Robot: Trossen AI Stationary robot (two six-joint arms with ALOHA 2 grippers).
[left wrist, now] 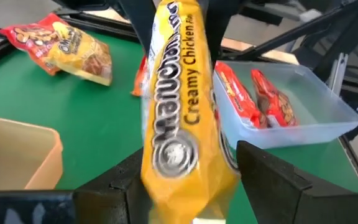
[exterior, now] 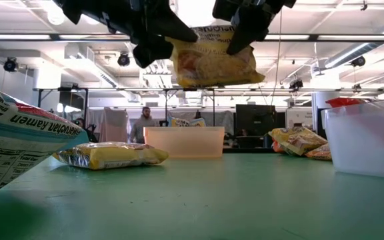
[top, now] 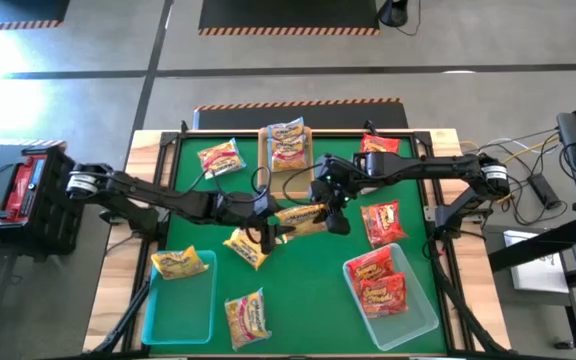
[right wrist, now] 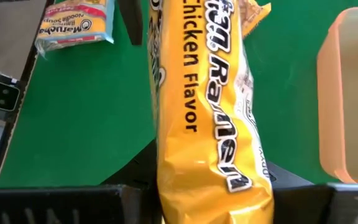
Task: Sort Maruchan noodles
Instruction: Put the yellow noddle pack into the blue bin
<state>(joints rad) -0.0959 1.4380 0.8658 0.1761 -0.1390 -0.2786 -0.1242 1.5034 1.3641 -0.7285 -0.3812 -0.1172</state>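
Observation:
My right gripper holds one yellow Maruchan packet [top: 301, 217] in the air over the middle of the green table; it reads "Creamy Chicken" in the left wrist view [left wrist: 179, 118]. My left gripper [top: 273, 228] is part open around its left end, my right gripper [top: 330, 205] shut on its right end. In the low view the packet [exterior: 212, 63] hangs well above the mat. Other packets lie flat: a yellow one [top: 246, 247] just below the held one, a red one [top: 381, 222] to the right, and one [top: 248, 317] near the near edge. My left gripper has the packet's left end [left wrist: 185, 177] between its two part-open fingers [left wrist: 120, 183], coming level from the table's left and lying along the packet. The packet is lifted clear and stands on edge, reaching away toward the other gripper. My right gripper pinches the packet's right end [right wrist: 213, 186] between its two fingers [right wrist: 291, 183], coming from the table's right and slightly above [exterior: 245, 30], along the packet's length. The packet is clear of the table and spans the gap to the left gripper.
A teal tray [top: 203, 310] at the near left holds a yellow packet [top: 180, 262]; a teal tray [top: 418, 320] at the near right holds two red ones [top: 376, 280]. A tan tray [top: 265, 150] at the far edge holds one packet. More packets [top: 218, 157] [top: 380, 147] lie beside it.

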